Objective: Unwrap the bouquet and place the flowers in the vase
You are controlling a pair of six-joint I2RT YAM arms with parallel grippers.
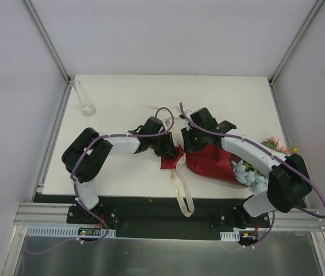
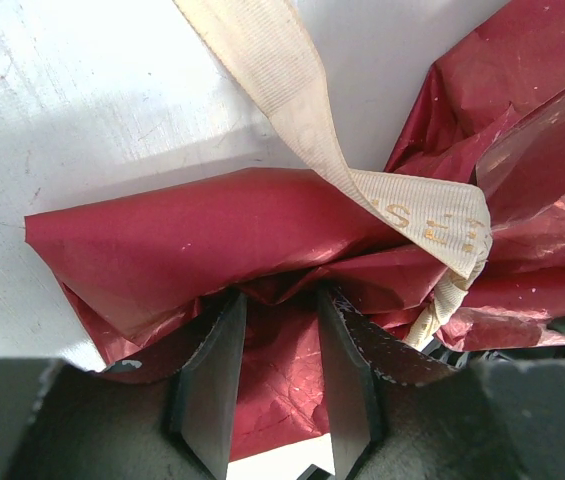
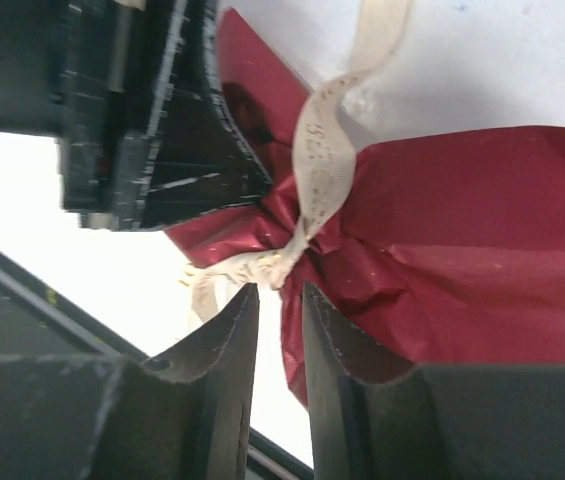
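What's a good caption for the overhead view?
Left arm and right arm meet over a dark red paper-wrapped bouquet tied with cream ribbon; clear glass vase stands apart.

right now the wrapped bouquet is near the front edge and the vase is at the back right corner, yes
No, the vase is at the back left corner, as the top view shows; the wrapped bouquet is near the front edge.

Cream ribbon [image 2: 432, 215] on bouquet [image 2: 212, 240]: gold letters, unreadable.

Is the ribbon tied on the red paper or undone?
Tied. The ribbon is knotted round the bouquet where its red paper is pinched; loose tails trail off.
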